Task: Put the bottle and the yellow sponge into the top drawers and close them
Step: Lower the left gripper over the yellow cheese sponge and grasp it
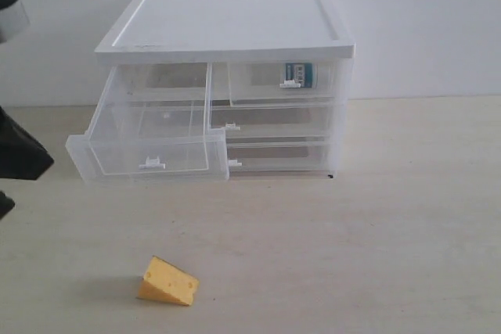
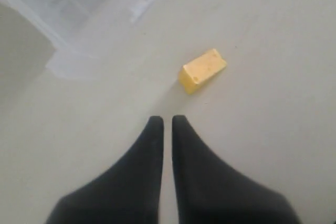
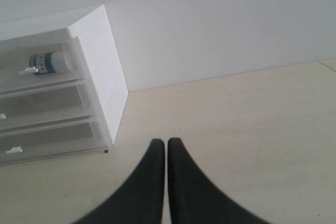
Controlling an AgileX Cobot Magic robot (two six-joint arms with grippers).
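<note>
The yellow sponge (image 1: 167, 281) (image 2: 202, 70), a cheese-like wedge, lies on the table in front of the cabinet (image 1: 227, 25). The top left drawer (image 1: 149, 134) is pulled out with nothing in it. The top right drawer (image 1: 283, 84) is shut, and the bottle (image 1: 298, 74) (image 3: 50, 62) lies inside it behind the clear front. My left gripper (image 2: 167, 120) is shut and holds nothing; it hovers above the table short of the sponge. My right gripper (image 3: 166, 142) is also shut on nothing, to the right of the cabinet. In the exterior view only a dark part of the left arm (image 1: 19, 150) shows.
Two full-width clear drawers (image 1: 274, 123) below are shut. A white wall (image 1: 423, 29) stands behind the cabinet. Pale tabletop (image 1: 376, 240) stretches to the right and front.
</note>
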